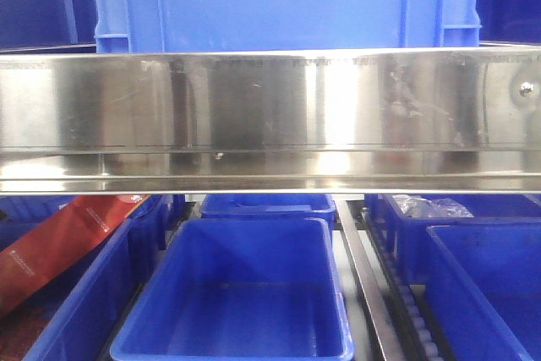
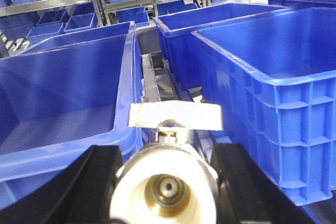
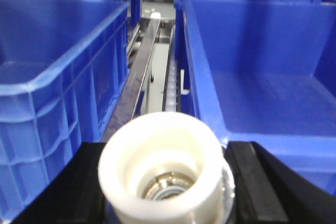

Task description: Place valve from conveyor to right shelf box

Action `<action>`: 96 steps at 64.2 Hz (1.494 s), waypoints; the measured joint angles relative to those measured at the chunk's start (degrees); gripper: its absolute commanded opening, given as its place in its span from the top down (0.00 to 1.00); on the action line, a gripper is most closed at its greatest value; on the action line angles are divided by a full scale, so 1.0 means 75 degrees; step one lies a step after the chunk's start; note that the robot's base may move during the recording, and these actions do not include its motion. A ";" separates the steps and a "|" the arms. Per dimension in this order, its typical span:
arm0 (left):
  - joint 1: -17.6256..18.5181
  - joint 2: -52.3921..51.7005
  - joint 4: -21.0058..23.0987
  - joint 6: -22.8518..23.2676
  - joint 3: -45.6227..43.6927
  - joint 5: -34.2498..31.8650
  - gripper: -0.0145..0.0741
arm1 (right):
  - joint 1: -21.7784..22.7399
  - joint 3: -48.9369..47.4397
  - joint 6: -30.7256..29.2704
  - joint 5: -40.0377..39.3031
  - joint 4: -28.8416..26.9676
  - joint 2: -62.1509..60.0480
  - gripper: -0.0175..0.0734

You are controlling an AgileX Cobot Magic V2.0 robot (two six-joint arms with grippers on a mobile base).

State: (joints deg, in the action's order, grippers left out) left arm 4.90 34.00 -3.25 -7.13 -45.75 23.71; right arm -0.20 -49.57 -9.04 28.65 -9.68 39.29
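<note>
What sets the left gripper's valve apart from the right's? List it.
The left valve, in the left gripper, shows a flat pale lever across its top; the right valve, in the right gripper, shows none in view. The left valve's cap opening looks brassy inside; the right valve's looks silvery. Both face a white end cap toward the camera.

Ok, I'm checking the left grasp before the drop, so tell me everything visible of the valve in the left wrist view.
The valve is seen end-on: a white plastic cap with a round opening and a brass-coloured fitting inside, a silvery metal body behind it, and a flat pale lever lying crosswise on top. It sits in the left pincer, whose black fingers press on either side, and it faces the gap between open blue boxes.
</note>
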 measured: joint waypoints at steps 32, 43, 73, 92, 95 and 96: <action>0.0296 0.2181 0.0282 0.0000 -0.2983 -0.0045 0.96 | -0.0728 -0.2907 0.0000 -0.0134 -0.0119 0.1244 0.98; 0.1158 0.4161 0.0313 0.0000 -0.5143 0.0654 0.96 | -0.1759 -0.4451 0.0000 -0.0289 -0.0171 0.2636 0.98; 0.2754 0.8349 0.0477 0.0000 -0.7848 0.0921 0.96 | -0.2804 -0.5935 0.0000 -0.0204 -0.0227 0.6098 0.98; 0.2754 0.9257 0.0588 0.0000 -0.7865 0.1046 0.80 | -0.2809 -0.5935 0.0000 0.0079 -0.0227 0.7167 0.92; 0.2754 0.9297 0.0620 0.0000 -0.7870 0.1083 0.72 | -0.2809 -0.5935 0.0000 0.0117 -0.0227 0.7277 0.87; 0.2754 0.9309 0.0621 0.0000 -0.7884 0.1099 0.67 | -0.2809 -0.5935 0.0000 0.0136 -0.0227 0.7309 0.85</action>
State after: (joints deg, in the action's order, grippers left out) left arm 25.56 103.82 1.40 -7.13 -104.88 31.95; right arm -21.27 -94.09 -9.04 29.67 -11.39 94.10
